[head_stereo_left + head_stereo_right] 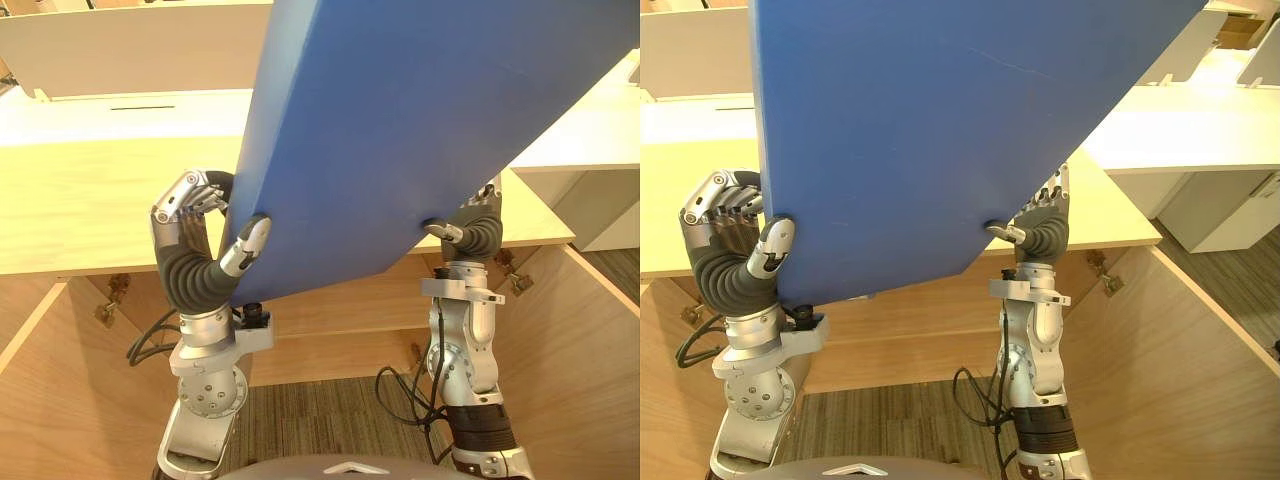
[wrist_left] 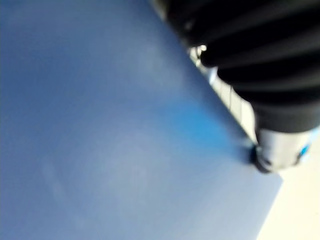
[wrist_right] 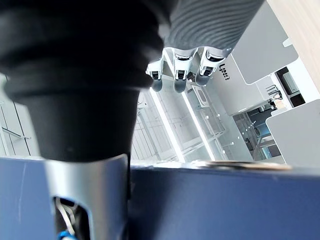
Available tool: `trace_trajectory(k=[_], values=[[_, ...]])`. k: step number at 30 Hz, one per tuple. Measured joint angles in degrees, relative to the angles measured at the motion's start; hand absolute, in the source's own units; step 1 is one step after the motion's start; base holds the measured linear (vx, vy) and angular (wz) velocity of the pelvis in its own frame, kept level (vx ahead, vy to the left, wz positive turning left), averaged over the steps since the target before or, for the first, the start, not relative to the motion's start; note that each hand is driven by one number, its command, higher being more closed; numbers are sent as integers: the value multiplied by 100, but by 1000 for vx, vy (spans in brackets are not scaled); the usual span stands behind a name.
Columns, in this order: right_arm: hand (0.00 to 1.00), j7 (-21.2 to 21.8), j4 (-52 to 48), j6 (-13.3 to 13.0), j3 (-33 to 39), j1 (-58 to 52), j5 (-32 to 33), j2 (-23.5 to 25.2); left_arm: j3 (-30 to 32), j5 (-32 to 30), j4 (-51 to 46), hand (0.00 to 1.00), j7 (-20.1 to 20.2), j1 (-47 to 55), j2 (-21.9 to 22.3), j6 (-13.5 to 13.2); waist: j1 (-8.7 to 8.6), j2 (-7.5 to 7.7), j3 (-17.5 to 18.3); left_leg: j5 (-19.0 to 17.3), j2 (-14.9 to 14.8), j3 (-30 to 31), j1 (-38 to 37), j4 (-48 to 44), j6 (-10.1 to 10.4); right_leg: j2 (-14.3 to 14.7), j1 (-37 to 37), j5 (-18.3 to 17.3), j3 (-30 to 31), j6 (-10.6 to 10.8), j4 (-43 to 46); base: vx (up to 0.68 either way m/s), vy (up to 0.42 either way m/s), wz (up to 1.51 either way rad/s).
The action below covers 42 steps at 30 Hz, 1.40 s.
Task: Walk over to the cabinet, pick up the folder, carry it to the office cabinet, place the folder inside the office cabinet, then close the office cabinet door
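A large blue folder (image 1: 400, 130) is held up, tilted, in front of me over the wooden cabinet top (image 1: 80, 200). My left hand (image 1: 190, 215) grips its lower left edge, fingers curled behind it and the thumb pressed on the front face. My right hand (image 1: 1045, 225) is open around the lower right edge: its thumb lies on the front and its fingers stand up behind. The left wrist view looks along the folder's blue face (image 2: 100, 140). In the right wrist view the folder's edge (image 3: 225, 205) sits under the thumb.
Below the hands the light wood cabinet stands open, with one door (image 1: 590, 350) swung out at the right and another (image 1: 25, 330) at the left. White desks (image 1: 1200, 120) stand to the right and behind. Grey carpet (image 1: 320, 410) lies below.
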State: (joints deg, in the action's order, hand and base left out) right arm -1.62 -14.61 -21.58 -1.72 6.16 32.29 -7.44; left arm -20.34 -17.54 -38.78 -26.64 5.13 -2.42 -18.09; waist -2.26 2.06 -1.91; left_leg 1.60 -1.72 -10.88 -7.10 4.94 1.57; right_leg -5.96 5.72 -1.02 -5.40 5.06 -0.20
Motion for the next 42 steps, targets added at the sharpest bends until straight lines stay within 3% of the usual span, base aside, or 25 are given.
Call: trace_trajectory(k=[5, 6, 13, 22, 23, 32, 35, 42], values=[[0, 94, 8, 103, -63, 0, -8, -12, 1, -6, 61, 100, 87, 0, -61, -11, 5, 44, 32, 16, 0, -4, 19, 0, -5, 0, -52, 6, 7, -1, 14, -27, -8, 0], [100, 181, 11, 161, -99, 0, -15, -38, 3, -12, 126, 100, 96, 0, -91, -18, 5, 51, 37, 19, 1, -4, 19, 0, -6, 0, -53, 11, 8, -2, 14, 0, 0, 0], [100, 604, 11, 330, -439, 0, -116, -279, 75, -145, 310, 100, 194, 0, -113, -18, 18, 64, 46, 48, -1, -4, 28, 1, -9, 0, -64, 34, 8, -3, 14, -10, -2, 0], [100, 661, -16, 306, -486, -3, -131, -268, 308, -176, 347, 100, 200, 10, -113, -61, 27, 146, 111, 83, 0, -3, 98, 1, -4, 1, -121, 79, 13, -1, -28, -7, -1, 0], [100, 669, -50, 269, -487, -3, -192, -267, 372, -175, 354, 0, 200, 22, -114, -54, 26, 156, 119, 86, 0, -8, 109, 0, -6, 1, -138, 82, 19, -2, -22, 0, 0, 0], [100, 604, -260, 155, -425, -148, -812, 59, 672, -173, 398, 0, 211, 192, -95, -43, -8, 154, 123, 91, 2, -9, 106, 0, -5, 0, -139, 85, 19, -3, -18, 0, 0, 0], [100, 403, -260, 154, -390, -168, -1040, 200, 865, -160, 398, 0, 191, 325, -62, -43, -11, 154, 123, 93, 3, -4, 104, 0, -6, -2, -135, 85, 13, -3, -16, 0, 0, 0], [100, -36, -258, 180, 198, -594, -1425, 378, 1800, 123, 393, 0, 17, 797, 242, -53, 16, 153, 122, 95, 16, 41, 96, 1, -9, -17, -89, 82, -32, 1, -30, 0, 0, 3]])
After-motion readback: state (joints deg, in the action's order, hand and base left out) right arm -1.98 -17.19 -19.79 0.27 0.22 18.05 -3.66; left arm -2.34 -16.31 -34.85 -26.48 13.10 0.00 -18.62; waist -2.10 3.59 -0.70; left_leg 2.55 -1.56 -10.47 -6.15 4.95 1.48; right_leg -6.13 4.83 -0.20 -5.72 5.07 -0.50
